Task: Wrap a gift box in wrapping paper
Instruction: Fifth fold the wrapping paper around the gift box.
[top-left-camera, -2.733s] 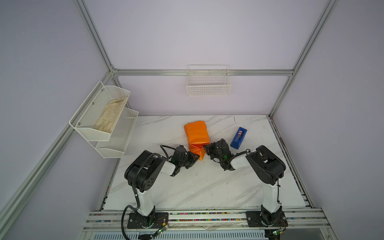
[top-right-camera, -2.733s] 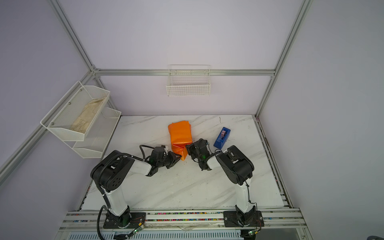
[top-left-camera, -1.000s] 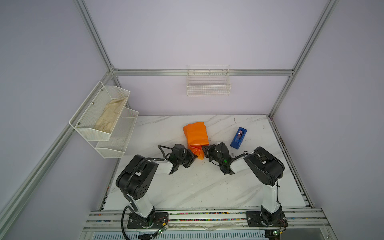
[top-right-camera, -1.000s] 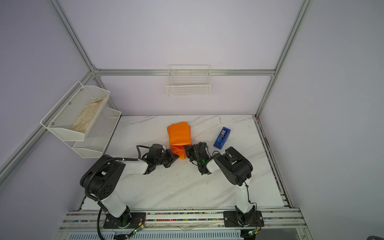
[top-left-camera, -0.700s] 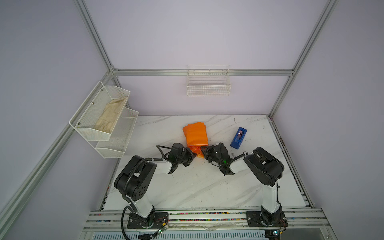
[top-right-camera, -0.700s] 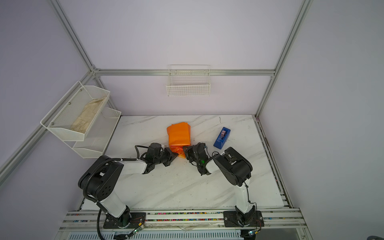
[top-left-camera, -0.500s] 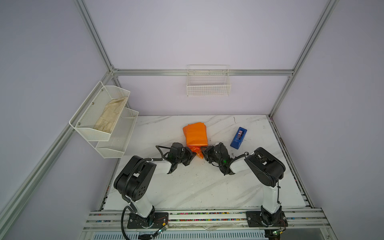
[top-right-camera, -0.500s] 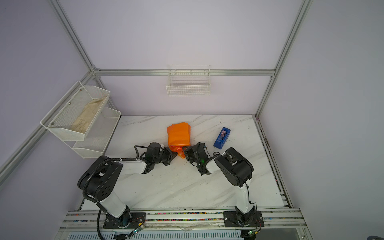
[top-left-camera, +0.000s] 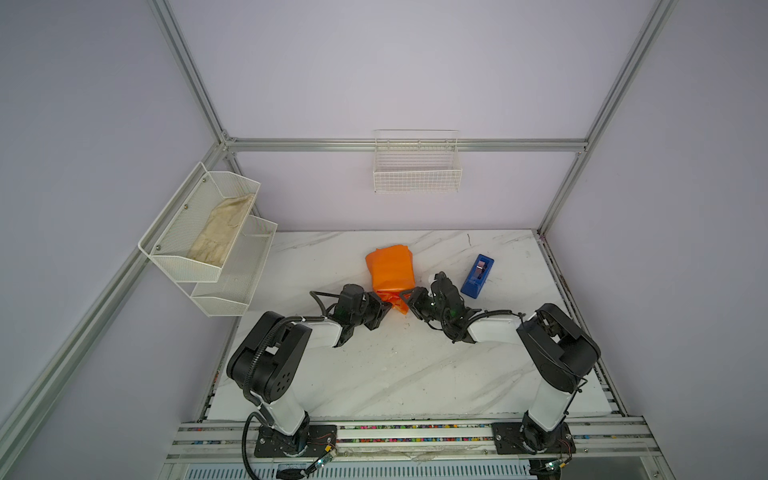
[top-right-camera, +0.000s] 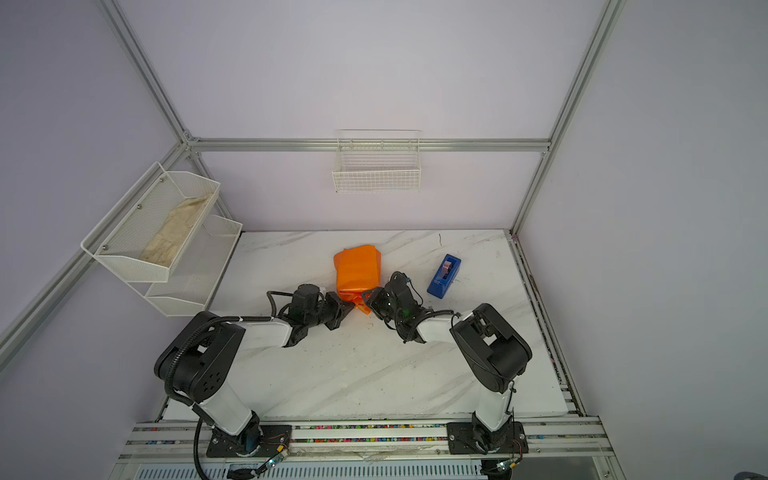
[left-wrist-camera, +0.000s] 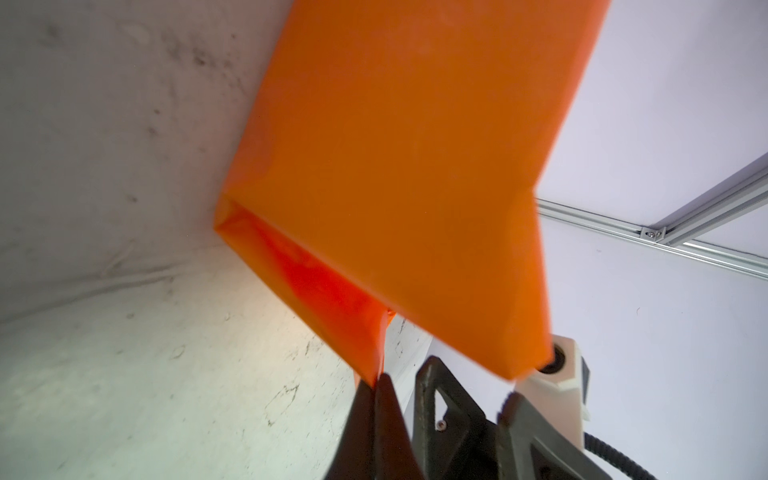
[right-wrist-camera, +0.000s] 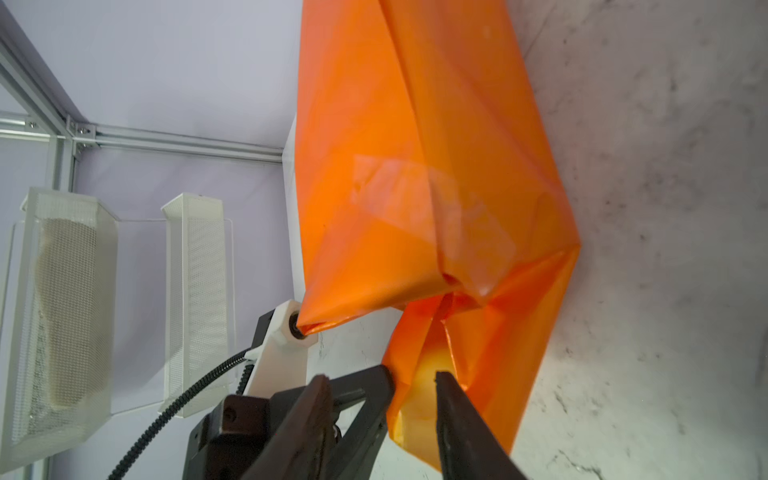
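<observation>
The wrapping paper (top-left-camera: 390, 270) is lying as a bright orange parcel on the marble table (top-left-camera: 374, 374), just below the centre of both top views. The blue tape dispenser (top-left-camera: 477, 276) is sitting apart from it towards the right of the frame. The gift box itself is not showing anywhere; judging by the squared, filled-out shape, it is sitting hidden inside the folds. The left gripper (top-left-camera: 381, 306) is reaching in from the lower left with its jaws clenched, and in the left wrist view the tapering end of a loose flap is running straight into the closed tips, so it is evidently pinching the paper there. The right gripper (top-left-camera: 409, 297) is coming in from the lower right with its jaws standing apart. In the right wrist view they are flanking the hanging flap without gripping anything. A strip of clear tape (right-wrist-camera: 415, 199) is lying across one seam in the middle of that view. The sheet is looking thin, light and glossy, so it is probably going to slide between hard fingers, crease at once and tear if tugged by a corner. The parcel is likely weighing so little that any pull is going to drag it across the smooth table. The safer hold is probably low on the open flap, close to the fold line, pressing it towards the firm face of the box.
</observation>
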